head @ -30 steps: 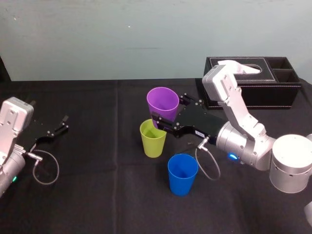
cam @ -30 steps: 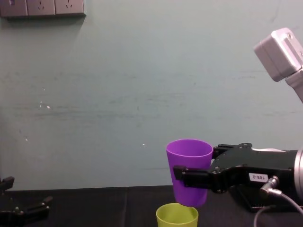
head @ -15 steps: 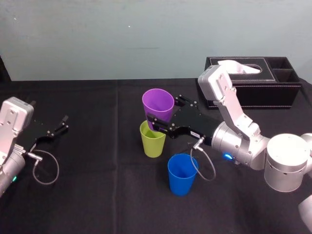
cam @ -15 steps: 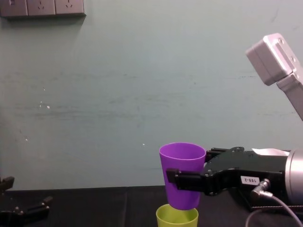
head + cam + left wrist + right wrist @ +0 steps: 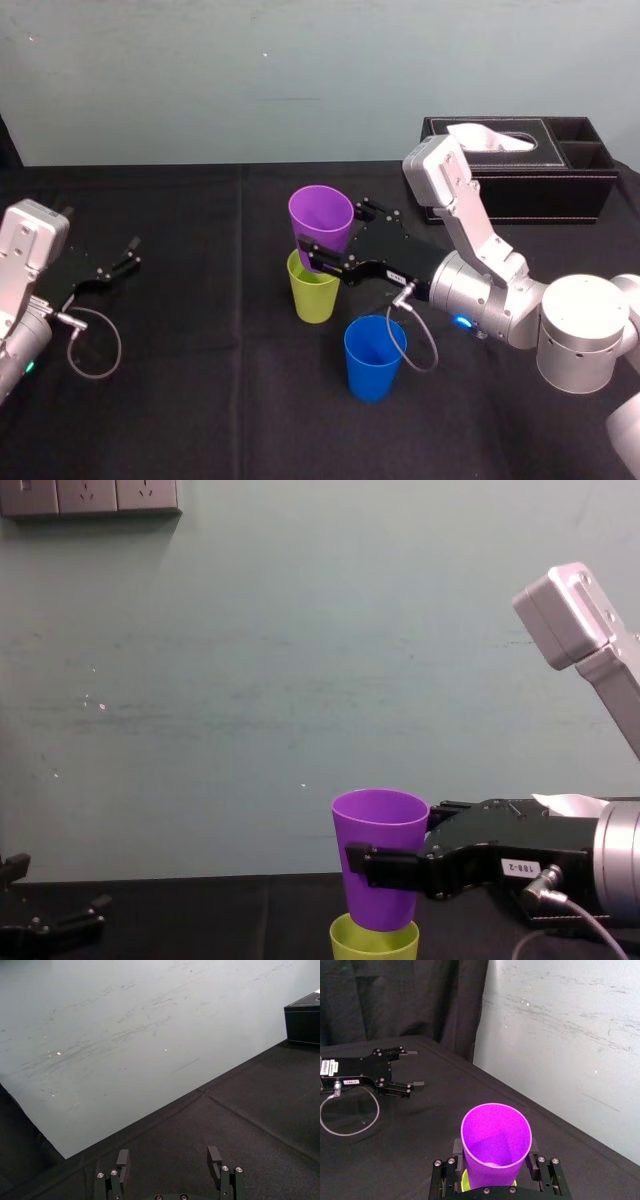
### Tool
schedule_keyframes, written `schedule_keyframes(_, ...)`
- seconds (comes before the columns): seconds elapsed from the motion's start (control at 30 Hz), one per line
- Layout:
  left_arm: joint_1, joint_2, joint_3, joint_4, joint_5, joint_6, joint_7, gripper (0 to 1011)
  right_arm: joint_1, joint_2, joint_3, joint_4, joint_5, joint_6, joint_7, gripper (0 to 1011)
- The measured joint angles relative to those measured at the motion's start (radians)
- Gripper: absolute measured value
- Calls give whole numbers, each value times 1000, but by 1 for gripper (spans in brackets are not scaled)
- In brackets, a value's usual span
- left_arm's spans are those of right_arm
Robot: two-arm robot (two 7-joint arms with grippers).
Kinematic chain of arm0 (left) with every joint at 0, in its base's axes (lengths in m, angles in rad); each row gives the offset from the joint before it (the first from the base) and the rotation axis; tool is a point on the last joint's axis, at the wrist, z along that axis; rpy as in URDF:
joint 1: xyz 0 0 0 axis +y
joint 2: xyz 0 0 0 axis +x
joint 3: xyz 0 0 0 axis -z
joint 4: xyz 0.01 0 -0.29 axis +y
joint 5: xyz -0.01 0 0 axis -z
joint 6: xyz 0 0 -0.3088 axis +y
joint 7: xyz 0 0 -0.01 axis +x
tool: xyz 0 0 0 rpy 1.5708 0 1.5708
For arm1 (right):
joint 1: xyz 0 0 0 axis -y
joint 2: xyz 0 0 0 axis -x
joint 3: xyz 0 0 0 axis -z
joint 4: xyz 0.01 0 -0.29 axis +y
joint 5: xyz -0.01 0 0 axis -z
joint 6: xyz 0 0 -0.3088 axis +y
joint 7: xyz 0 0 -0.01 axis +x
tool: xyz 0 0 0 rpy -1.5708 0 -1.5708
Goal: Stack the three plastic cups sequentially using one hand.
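Descent has apparently started the purple tapered plastic cup (image 5: pixel 321 222), clamped in the right end effector (image 5: pixel 320 256), into the yellow-green plastic cup (image 5: pixel 312 297); left end effector (image 5: pixel 128 254) idles spread at nine o'clock.

Right hand (image 5: pixel 318 256) clamped, raised; left hand (image 5: pixel 128 254) parked, spread.

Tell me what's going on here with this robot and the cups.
The right gripper is shut on the purple cup, holding it upright right over the yellow-green cup, base at that cup's mouth. The blue cup stands alone on the table, nearer the robot, not yet stacked. The left gripper stays open above the table, off to the left.
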Motion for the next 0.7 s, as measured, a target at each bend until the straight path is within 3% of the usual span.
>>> schedule_keyframes(0.7, 0, 0, 0, 0, 0, 0, 0, 1010, 14, -9, -13, 30, 6, -5, 0, 734)
